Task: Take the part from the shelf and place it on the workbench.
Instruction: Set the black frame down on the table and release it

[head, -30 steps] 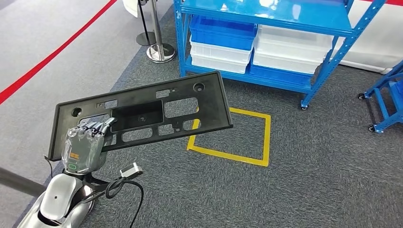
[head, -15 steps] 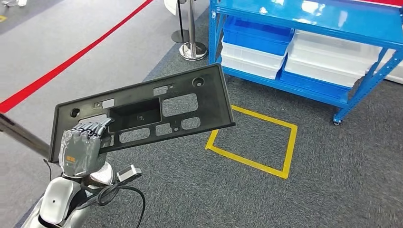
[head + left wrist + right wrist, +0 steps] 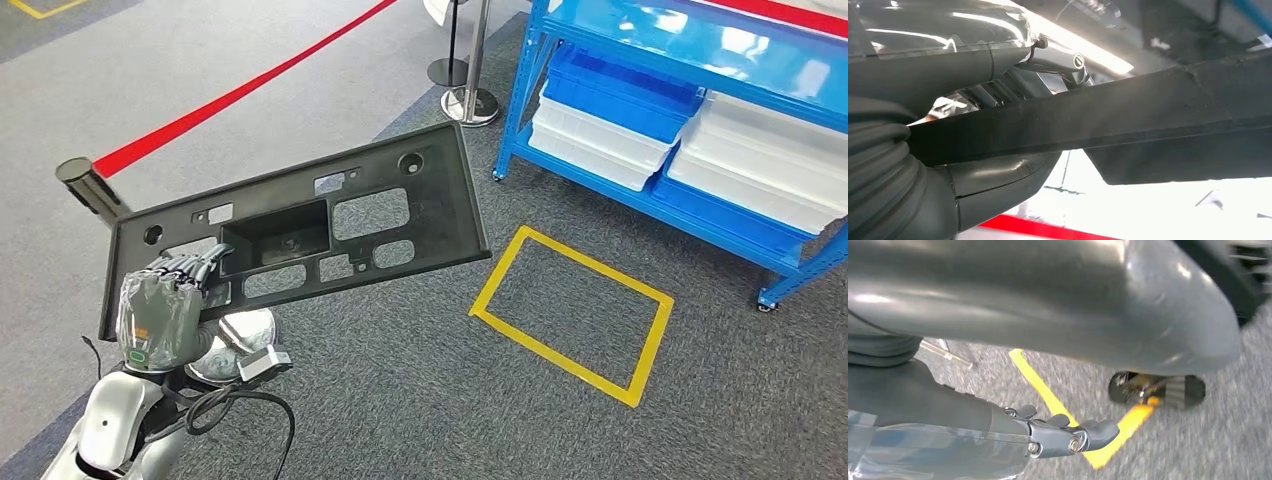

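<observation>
One left hand (image 3: 160, 320) gripping unlabelled part (image 3: 300, 235)

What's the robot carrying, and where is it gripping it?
The left hand holds a black panel by its near left edge; the right hand holds nothing.

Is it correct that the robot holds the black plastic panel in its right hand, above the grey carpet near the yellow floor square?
Not quite. The head view shows the left hand gripping the black plastic panel; the right hand holds nothing. The rest stands: grey carpet, yellow floor square nearby.
</observation>
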Motion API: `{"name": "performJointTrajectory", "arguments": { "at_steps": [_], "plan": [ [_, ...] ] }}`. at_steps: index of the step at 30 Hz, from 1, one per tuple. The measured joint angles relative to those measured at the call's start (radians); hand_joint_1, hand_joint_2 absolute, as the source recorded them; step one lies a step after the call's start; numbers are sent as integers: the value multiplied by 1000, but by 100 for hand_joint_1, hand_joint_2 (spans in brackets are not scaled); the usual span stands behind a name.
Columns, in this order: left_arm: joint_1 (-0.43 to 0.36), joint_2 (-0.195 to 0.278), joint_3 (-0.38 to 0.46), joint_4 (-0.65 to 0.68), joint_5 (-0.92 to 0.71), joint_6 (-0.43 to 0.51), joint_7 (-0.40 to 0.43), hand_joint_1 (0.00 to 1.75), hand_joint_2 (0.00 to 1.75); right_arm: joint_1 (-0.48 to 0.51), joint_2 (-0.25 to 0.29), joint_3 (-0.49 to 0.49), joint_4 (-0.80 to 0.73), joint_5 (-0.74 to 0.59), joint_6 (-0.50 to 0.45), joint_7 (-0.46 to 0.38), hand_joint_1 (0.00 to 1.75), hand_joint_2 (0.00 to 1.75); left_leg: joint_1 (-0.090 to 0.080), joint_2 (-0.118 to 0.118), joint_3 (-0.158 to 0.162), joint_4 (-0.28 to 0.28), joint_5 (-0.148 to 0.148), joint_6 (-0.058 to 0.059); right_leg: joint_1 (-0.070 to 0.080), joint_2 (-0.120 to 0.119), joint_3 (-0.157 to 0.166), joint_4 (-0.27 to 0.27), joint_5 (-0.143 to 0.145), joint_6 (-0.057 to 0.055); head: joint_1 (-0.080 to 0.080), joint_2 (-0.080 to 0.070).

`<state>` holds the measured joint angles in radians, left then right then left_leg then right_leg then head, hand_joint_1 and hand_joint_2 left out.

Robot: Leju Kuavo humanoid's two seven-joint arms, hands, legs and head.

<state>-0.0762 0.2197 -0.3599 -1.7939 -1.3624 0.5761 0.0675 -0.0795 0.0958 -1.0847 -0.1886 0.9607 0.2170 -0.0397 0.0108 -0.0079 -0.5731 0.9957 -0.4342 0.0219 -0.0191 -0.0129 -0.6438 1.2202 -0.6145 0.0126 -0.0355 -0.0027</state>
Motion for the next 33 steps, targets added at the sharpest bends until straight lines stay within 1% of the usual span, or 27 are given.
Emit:
{"name": "performJointTrajectory", "arguments": {
  "at_steps": [1, 2, 3, 4, 6, 7, 8, 10, 11, 13, 14, 15, 16, 17, 18, 19, 21, 22, 23, 24, 26, 27, 28, 30, 31, 32, 33],
  "plan": [
    [1, -3, 0, 0, 4, -3, 0, 175, 175, 1, 0, 0, 0, 2, 0, 0, 0, 0, -1, -12, -3, 1, 1, 1, 0, 7, -27, 56, -19, 0, 0, 0],
    [2, -5, 1, 0, 8, -6, 1, 175, 175, 3, 0, 1, 0, 3, 0, 0, 0, 0, -2, -25, -5, 3, 2, 2, 0, 9, -39, 80, -18, 0, 0, 0],
    [3, -7, 1, 0, 11, -7, 1, 175, 175, 4, 0, 1, 0, 5, 0, 0, 0, 0, -3, -40, -6, 6, 2, 1, -1, 11, -31, 63, 5, -2, 0, 0],
    [3, -9, 2, 0, 12, -9, 2, 175, 175, 4, 0, 1, 0, 5, 0, 0, 0, 0, -3, -54, -7, 11, 1, 0, -2, 19, -6, 12, 41, -4, 0, 0],
    [2, -13, 5, 0, 15, -10, 4, 175, 175, 5, -1, 1, 0, 6, -1, 0, 0, 0, -3, -80, -13, 24, -2, -7, -5, 68, 53, -117, 101, -9, 0, 0],
    [2, -14, 6, 0, 17, -11, 5, 175, 175, 5, -2, 2, 0, 6, -1, 0, 0, 0, -3, -92, -18, 29, -3, -12, -6, 88, 70, -156, 113, -10, 0, 0],
    [2, -15, 7, 0, 18, -12, 6, 175, 175, 5, -2, 2, 0, 6, -1, 0, 0, 0, -2, -103, -23, 33, -3, -19, -5, 99, 77, -173, 113, -11, 0, 0],
    [4, -16, 8, 0, 22, -13, 7, 175, 175, 3, -2, 2, 0, 6, -1, 0, 0, 0, 1, -126, -31, 32, 2, -32, -3, 77, 78, -177, 115, -17, 0, 0],
    [7, -17, 8, -1, 24, -13, 7, 175, 175, 3, -1, 3, 0, 6, -1, 0, 0, 0, 0, -119, -35, 35, 1, -38, -4, 64, 80, -180, 117, -23, 0, 0],
    [8, -17, 10, -3, 28, -14, 7, 175, 175, 3, 1, 5, 0, 6, -1, 0, 0, 0, -2, -65, -61, 90, -32, -46, -7, 36, 83, -189, 122, -36, 0, 0],
    [8, -18, 10, -4, 29, -14, 8, 175, 175, 4, 2, 6, 0, 6, -1, 0, 0, 0, -1, -30, -86, 147, -63, -50, -5, 22, 84, -190, 122, -40, 0, 0],
    [8, -18, 10, -4, 30, -15, 8, 175, 175, 5, 1, 6, 0, 6, -1, 0, 0, 0, 0, -10, -117, 215, -96, -55, -2, 8, 83, -189, 121, -43, 0, 0],
    [8, -19, 10, -4, 30, -15, 8, 175, 175, 6, 1, 6, 0, 6, -1, 0, 0, 0, 2, -2, -144, 275, -119, -58, 0, -6, 83, -189, 120, -44, -1, 0],
    [10, -20, 10, -4, 31, -15, 8, 175, 175, 6, 1, 6, 0, 6, -1, 0, 0, 0, 3, 1, -160, 311, -127, -59, 1, -21, 83, -189, 120, -44, 0, 0],
    [12, -20, 10, -4, 31, -15, 8, 175, 175, 6, 1, 6, 0, 6, -1, 0, 0, 0, 4, 3, -155, 306, -115, -59, 2, -35, 84, -189, 119, -44, 0, 0],
    [12, -20, 10, -4, 32, -16, 8, 175, 175, 5, 1, 6, 0, 6, -1, 0, 0, 0, 3, 8, -130, 261, -88, -57, 3, -49, 85, -189, 117, -44, 0, 0],
    [12, -20, 11, -5, 36, -17, 7, 175, 175, 4, 2, 7, 0, 6, -1, 0, 0, 0, -4, 43, -52, 117, -30, -46, 7, -72, 90, -189, 113, -41, 0, 0],
    [11, -20, 11, -5, 38, -18, 6, 175, 175, 4, 2, 7, 0, 6, -1, 0, 0, 0, -9, 60, -25, 64, -16, -39, 9, -82, 92, -189, 112, -37, 0, 0],
    [11, -20, 11, -6, 41, -21, 5, 175, 175, 3, 2, 7, 0, 6, -1, 0, 0, 0, -14, 71, -12, 35, -11, -32, 11, -92, 93, -189, 110, -33, 0, 0],
    [10, -21, 11, -6, 44, -26, 5, 175, 175, 3, 3, 7, 0, 6, -1, 0, 0, 0, -18, 70, -11, 28, -14, -26, 12, -102, 95, -191, 110, -29, 0, 0],
    [12, -21, 14, -6, 49, -37, 6, 175, 175, 0, 3, 7, 0, 4, -2, 0, 0, 0, -15, 46, -11, 19, -6, -15, 11, -114, 100, -193, 108, -18, 0, 0],
    [13, -21, 15, -7, 52, -40, 6, 175, 175, -1, 3, 7, 0, 4, -2, 0, 0, 0, -11, 35, -9, 11, -1, -10, 11, -100, 98, -184, 98, -14, 0, 0],
    [11, -21, 16, -8, 53, -42, 6, 175, 175, -1, 3, 7, 0, 3, -3, 0, 0, 0, -8, 25, -7, 4, 5, -4, 10, -75, 88, -157, 78, -11, 0, 0],
    [7, -22, 16, -9, 55, -42, 6, 175, 175, 1, 3, 7, 0, 0, -5, 0, 0, 0, -5, 4, -8, -2, 11, 3, 7, -16, 36, -45, 13, -9, 0, 0],
    [6, -22, 16, -9, 56, -42, 5, 175, 175, 3, 3, 7, 0, -1, -6, 0, 0, 0, -5, -8, -10, -1, 12, 4, 6, -1, 4, 20, -14, -9, 0, 0],
    [7, -22, 16, -9, 56, -42, 3, 175, 175, 5, 4, 7, 0, -2, -7, 0, 0, 0, -5, -22, -11, 0, 13, 5, 5, 5, -18, 64, -24, -8, 0, 0],
    [8, -22, 16, -9, 56, -43, 0, 175, 175, 8, 4, 7, 0, -4, -7, 0, 0, 0, -5, -36, -11, 1, 12, 4, 4, 7, -27, 76, -15, -7, 0, 0]
  ]
}}
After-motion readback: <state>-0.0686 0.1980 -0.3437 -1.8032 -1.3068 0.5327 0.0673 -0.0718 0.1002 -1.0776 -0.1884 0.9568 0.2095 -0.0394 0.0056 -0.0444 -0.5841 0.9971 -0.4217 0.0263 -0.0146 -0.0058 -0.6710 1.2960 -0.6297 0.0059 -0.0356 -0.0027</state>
